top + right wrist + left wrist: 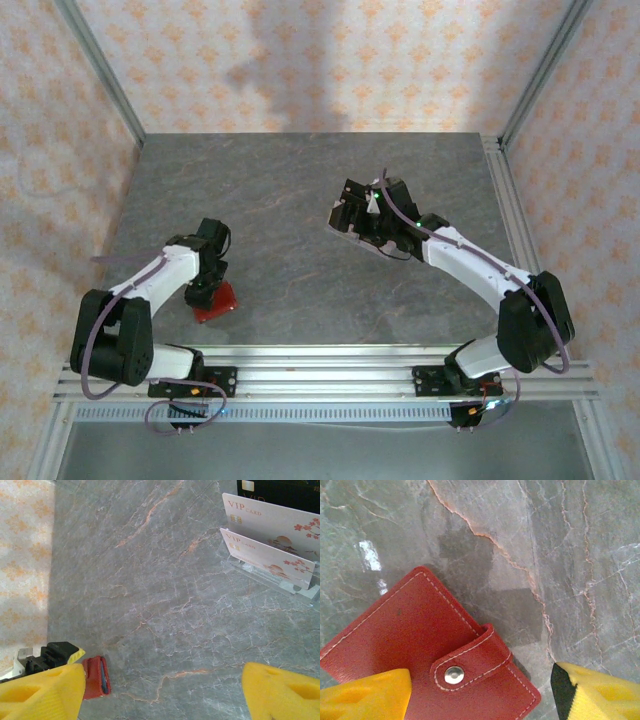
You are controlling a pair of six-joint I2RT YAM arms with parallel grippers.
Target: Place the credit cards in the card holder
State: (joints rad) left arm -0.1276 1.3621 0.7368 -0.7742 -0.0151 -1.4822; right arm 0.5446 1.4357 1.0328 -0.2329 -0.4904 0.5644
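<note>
Grey marbled stone tops the bench [300, 190], where the left arm [150, 285] hangs the left jaws right above the red card holder [420, 645], open, one yellow finger [365, 695] over the holder's corner and the other past its edge. The right arm [470, 265] carries the right jaws well apart from the card holder, wide open on nothing. The card holder lies flat, closed by its snap tab [470, 662]. The credit cards [272, 535] stand upright in a clear rack [280, 582], well away from the card holder
</note>
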